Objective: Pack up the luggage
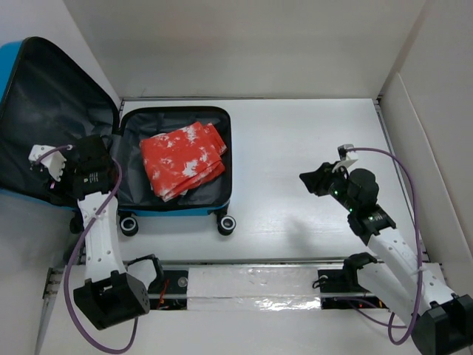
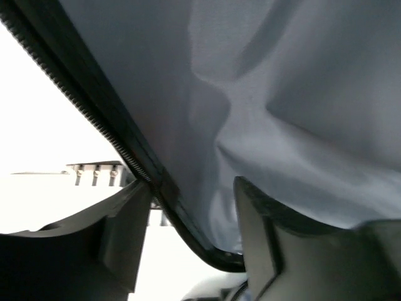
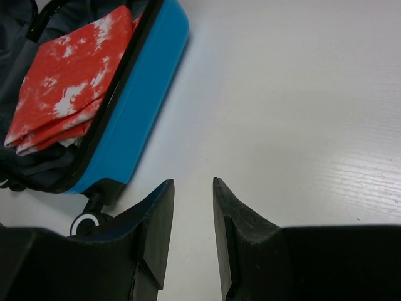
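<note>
The blue luggage (image 1: 175, 209) lies open at the left of the table, its dark grey-lined lid (image 1: 52, 111) standing up to the left. A folded red and white cloth (image 1: 181, 159) lies in the base. My left gripper (image 1: 44, 166) is at the lid's near edge. In the left wrist view the gripper (image 2: 194, 184) is open, with the lid's black zip rim (image 2: 135, 166) between the fingers and lining (image 2: 294, 94) above. My right gripper (image 1: 310, 180) hovers over bare table right of the case, open and empty (image 3: 192, 182). The right wrist view shows the blue shell (image 3: 144, 88) and the cloth (image 3: 69, 88).
Black wheels (image 1: 226, 224) stick out of the case's near side toward the arm bases. White walls close off the table at the back and the right (image 1: 429, 111). A metal rail with foil tape (image 1: 251, 285) runs along the near edge.
</note>
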